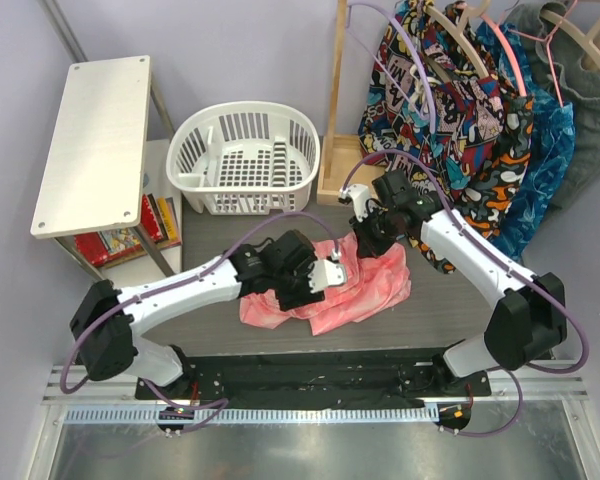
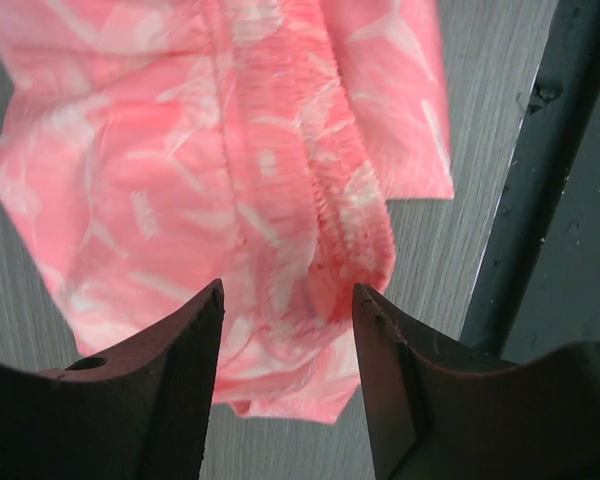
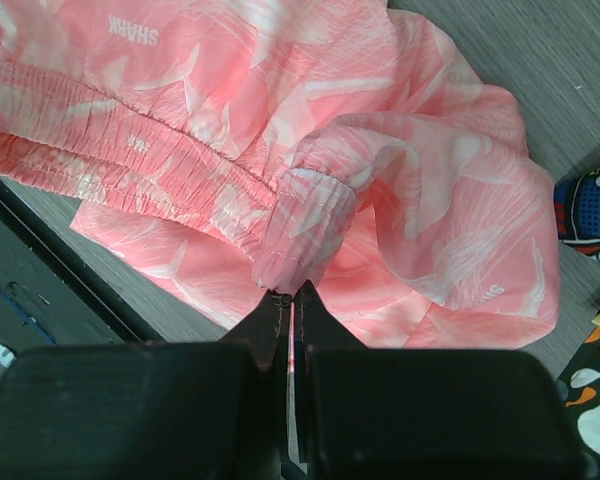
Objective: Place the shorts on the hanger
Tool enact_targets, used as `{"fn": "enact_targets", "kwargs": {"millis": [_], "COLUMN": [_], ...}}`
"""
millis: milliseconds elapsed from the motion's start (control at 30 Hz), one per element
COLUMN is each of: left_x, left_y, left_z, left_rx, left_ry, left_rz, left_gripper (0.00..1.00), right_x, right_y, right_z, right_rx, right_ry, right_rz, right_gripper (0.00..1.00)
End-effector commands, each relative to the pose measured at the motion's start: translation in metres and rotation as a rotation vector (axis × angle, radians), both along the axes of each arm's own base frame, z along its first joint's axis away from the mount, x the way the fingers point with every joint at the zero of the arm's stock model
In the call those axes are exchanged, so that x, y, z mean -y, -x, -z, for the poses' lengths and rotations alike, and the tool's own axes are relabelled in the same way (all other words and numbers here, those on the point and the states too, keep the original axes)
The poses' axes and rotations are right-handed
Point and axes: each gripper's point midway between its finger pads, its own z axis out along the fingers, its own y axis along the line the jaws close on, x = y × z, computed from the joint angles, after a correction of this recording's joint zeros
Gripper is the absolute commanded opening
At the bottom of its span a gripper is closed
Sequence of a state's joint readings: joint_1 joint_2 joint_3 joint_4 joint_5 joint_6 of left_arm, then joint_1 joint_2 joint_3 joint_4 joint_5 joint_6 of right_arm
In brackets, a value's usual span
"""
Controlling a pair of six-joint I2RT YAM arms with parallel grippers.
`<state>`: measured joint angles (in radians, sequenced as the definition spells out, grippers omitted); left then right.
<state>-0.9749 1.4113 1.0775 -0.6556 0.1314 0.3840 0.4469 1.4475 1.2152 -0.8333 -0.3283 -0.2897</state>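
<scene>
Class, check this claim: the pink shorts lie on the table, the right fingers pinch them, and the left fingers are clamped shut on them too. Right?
Not quite. The left wrist view shows the left fingers open, standing apart above the shorts, gripping nothing. The rest holds: shorts on the table, right fingers pinching them.

Bright, even light — soft shadows, mild blur
</scene>
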Motion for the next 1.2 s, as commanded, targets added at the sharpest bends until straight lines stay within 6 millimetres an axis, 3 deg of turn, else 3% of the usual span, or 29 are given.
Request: {"fn": "enact_targets", "kwargs": {"millis": [0, 133, 233, 333, 367, 500, 667, 700, 767, 833, 1067, 1100, 1167], "left_x": [0.031, 0.031, 0.023, 0.012, 0.007, -0.016, -0.06, -0.066, -0.086, -0.096, -0.102, -0.102, -0.102], "left_y": [-0.007, -0.015, -0.031, -0.044, -0.048, -0.052, -0.072, -0.071, -0.078, -0.074, -0.071, -0.071, -0.07], "left_z": [0.002, 0.029, 0.047, 0.045, 0.042, 0.02, -0.016, -0.015, -0.007, 0.013, 0.059, 0.065, 0.067], "left_rx": [0.116, 0.174, 0.24, 0.309, 0.329, 0.323, 0.211, 0.175, 0.144, 0.093, -0.015, -0.031, -0.045], "left_ry": [-0.017, -0.15, -0.269, -0.327, -0.342, -0.306, -0.135, -0.118, -0.137, -0.184, -0.259, -0.271, -0.269], "left_rz": [0.077, 0.114, 0.094, 0.054, 0.034, -0.073, -0.371, -0.401, -0.476, -0.494, -0.567, -0.572, -0.576], "left_gripper": [0.57, 0.58, 0.51, 0.3, 0.19, 0.0, 0.0, 0.0, 0.0, 0.0, 0.0, 0.0, 0.02], "right_x": [0.003, 0.01, 0.012, 0.015, 0.017, 0.022, 0.029, 0.031, 0.033, 0.034, 0.017, 0.015, 0.014], "right_y": [-0.016, -0.019, -0.019, -0.018, -0.017, -0.015, -0.015, -0.016, -0.02, -0.023, -0.013, -0.01, -0.003], "right_z": [-0.002, 0.005, 0.008, 0.011, 0.012, 0.014, 0.021, 0.022, 0.027, 0.032, 0.041, 0.04, 0.039], "right_rx": [0.009, -0.031, -0.044, -0.041, -0.044, -0.039, -0.043, -0.04, -0.031, -0.034, -0.122, -0.132, -0.143], "right_ry": [-0.013, -0.006, 0.004, 0.02, 0.026, 0.039, 0.061, 0.068, 0.077, 0.082, 0.031, 0.024, 0.022], "right_rz": [0.074, 0.102, 0.097, 0.091, 0.09, 0.083, 0.08, 0.081, 0.08, 0.08, -0.006, -0.017, -0.035], "right_gripper": [0.01, 0.01, 0.01, 0.01, 0.01, 0.01, 0.01, 0.04, 0.08, 0.12, 0.21, 0.3, 0.37]}}
